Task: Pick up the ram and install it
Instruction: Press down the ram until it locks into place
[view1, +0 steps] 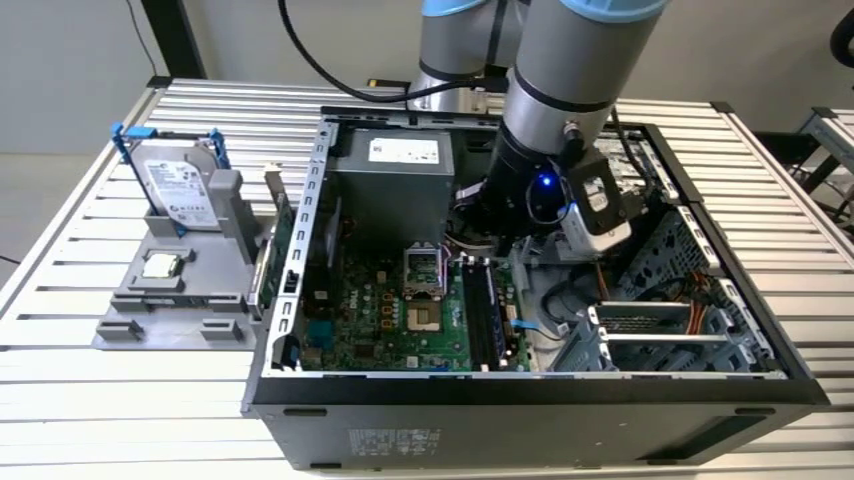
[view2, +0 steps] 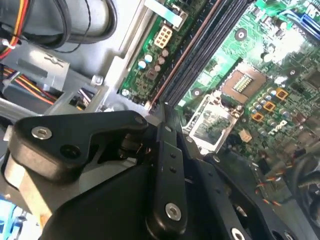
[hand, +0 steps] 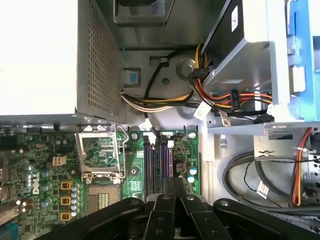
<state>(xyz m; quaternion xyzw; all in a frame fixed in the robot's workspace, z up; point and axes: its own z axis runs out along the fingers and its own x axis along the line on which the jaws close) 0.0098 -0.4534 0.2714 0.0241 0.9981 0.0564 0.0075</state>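
The gripper (hand: 175, 187) is lowered into the computer case (view1: 287, 250) directly over the memory slots (hand: 158, 167). Its jaws are pressed together on the ram (view2: 166, 112), whose long axis runs along the slots.

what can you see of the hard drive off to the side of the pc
The hard drive is a flat, silver, metal-looking box with a pale label covering most of its broad face. It stands on edge, leaning back a little, in a grey holder, and a blue frame hugs its top and sides. It sits on the slatted table, to the exterior view's left of the open computer case and apart from it.
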